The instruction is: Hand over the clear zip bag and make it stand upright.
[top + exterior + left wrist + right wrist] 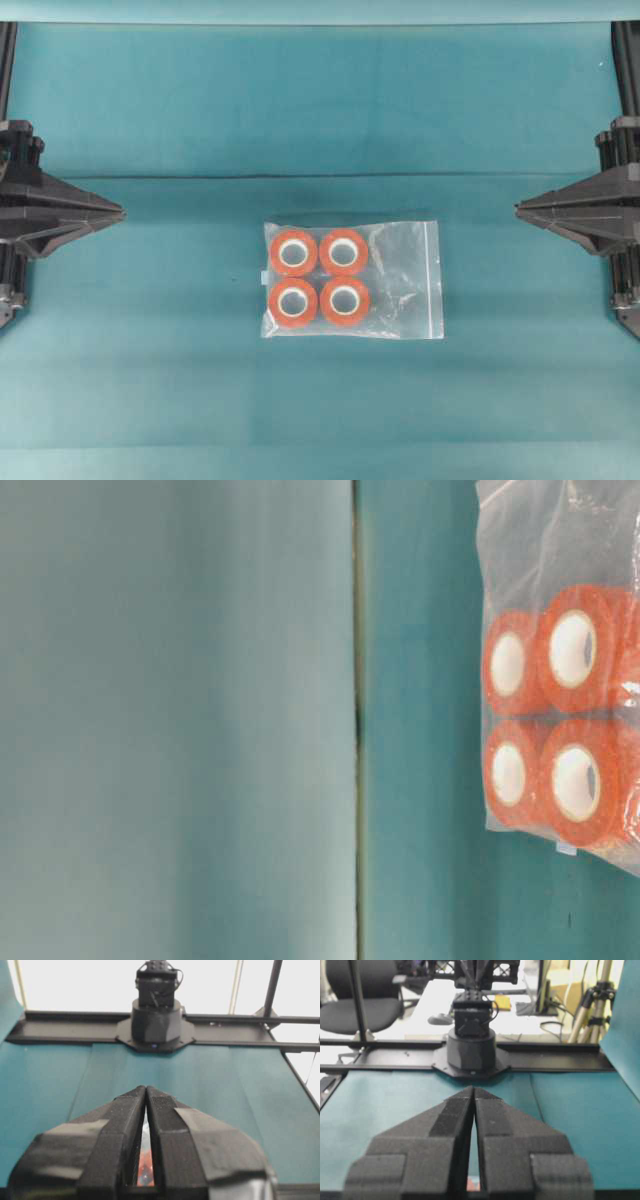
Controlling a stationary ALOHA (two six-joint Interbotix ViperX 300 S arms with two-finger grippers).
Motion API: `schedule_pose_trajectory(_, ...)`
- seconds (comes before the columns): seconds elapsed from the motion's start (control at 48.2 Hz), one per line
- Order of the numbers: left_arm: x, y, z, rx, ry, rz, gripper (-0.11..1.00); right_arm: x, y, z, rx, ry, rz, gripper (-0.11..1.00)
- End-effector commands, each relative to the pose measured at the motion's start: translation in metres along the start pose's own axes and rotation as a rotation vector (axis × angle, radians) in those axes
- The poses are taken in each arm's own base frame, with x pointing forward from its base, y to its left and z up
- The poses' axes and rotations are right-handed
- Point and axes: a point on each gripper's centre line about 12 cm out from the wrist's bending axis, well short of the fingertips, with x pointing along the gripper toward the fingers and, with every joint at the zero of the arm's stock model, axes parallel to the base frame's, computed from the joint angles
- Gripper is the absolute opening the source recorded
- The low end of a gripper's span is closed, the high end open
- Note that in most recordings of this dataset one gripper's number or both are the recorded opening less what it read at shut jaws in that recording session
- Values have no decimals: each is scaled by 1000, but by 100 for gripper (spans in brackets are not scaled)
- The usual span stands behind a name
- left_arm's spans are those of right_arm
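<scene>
The clear zip bag (pixel 352 279) lies flat on the teal table in the overhead view, zip strip along its right edge, several orange-red tape rolls (pixel 319 276) with white cores packed in its left half. The table-level view shows the bag (pixel 560 670) at the far right. My left gripper (pixel 118 213) sits at the left edge, tips together, well apart from the bag. Far off at the right edge, my right gripper (pixel 520 209) is shut too. In the wrist views both left gripper (pixel 145 1089) and right gripper (pixel 473 1089) hold nothing; a sliver of bag shows through the gap behind the tips.
The teal cloth (pixel 150 110) covers the whole table, with a fold line (pixel 320 177) running across behind the bag. The opposite arm's base (pixel 155 1020) stands at the far table edge in the left wrist view. A chair and tripod stand beyond the table in the right wrist view.
</scene>
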Motion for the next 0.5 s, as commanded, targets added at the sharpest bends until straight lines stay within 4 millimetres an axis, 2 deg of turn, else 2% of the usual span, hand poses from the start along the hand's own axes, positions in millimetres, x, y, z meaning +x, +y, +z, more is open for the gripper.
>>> schedule_pose_trajectory(0.0, 7, -1, 1, 1, 9, -7, 14, 4, -3, -1, 44, 10, -16, 9)
schedule_pose_trajectory(0.062, 9, -1, 2, 1, 12, -7, 9, 8, -9, -7, 185, 71, -61, 11)
schedule_pose_trajectory(0.145, 11, -1, 4, 1, 18, -7, -1, 15, -16, -18, 371, 171, -125, 1)
schedule_pose_trajectory(0.311, 14, -2, 10, 10, 52, -9, -1, 28, -20, -34, 550, 329, -183, 0)
schedule_pose_trajectory(0.477, 17, -1, 15, 11, 94, -4, -1, 34, -27, -46, 827, 364, -277, 0)
